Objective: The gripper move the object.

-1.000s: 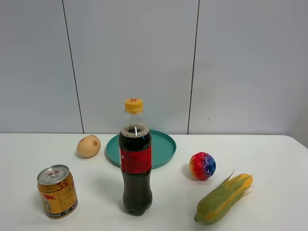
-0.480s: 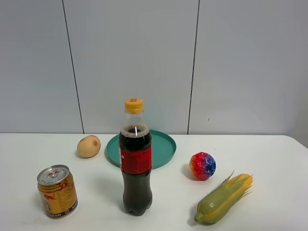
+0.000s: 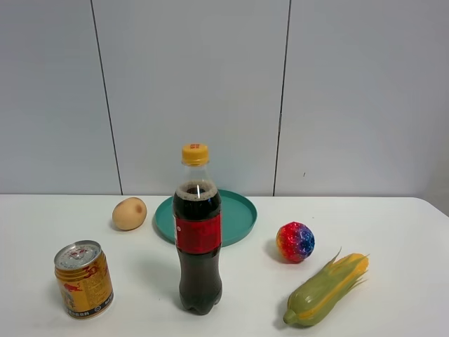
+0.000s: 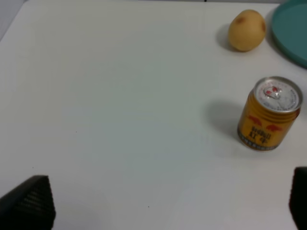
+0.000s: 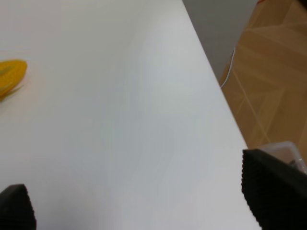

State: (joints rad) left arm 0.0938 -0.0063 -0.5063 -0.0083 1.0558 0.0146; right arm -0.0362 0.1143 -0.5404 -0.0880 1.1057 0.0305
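The gold-yellow can [image 3: 84, 279] with red markings and a silver pull-tab top stands upright at the front left of the white table [image 3: 393, 225]. It also shows in the left wrist view [image 4: 271, 115], standing apart from my left gripper [image 4: 163, 205], whose black fingertips [image 4: 29, 203] are spread wide with nothing between them. My right gripper [image 5: 144, 199] is open and empty over the bare table near its edge. Neither gripper shows in the exterior high view.
A dark cola bottle [image 3: 197, 239] stands to the right of the can. Behind are a potato [image 3: 129, 213] and a teal plate [image 3: 235, 214]. A multicoloured ball [image 3: 295, 241] and a corn cob [image 3: 326, 288] lie to the right. The table edge [image 5: 218, 91] drops to wooden floor.
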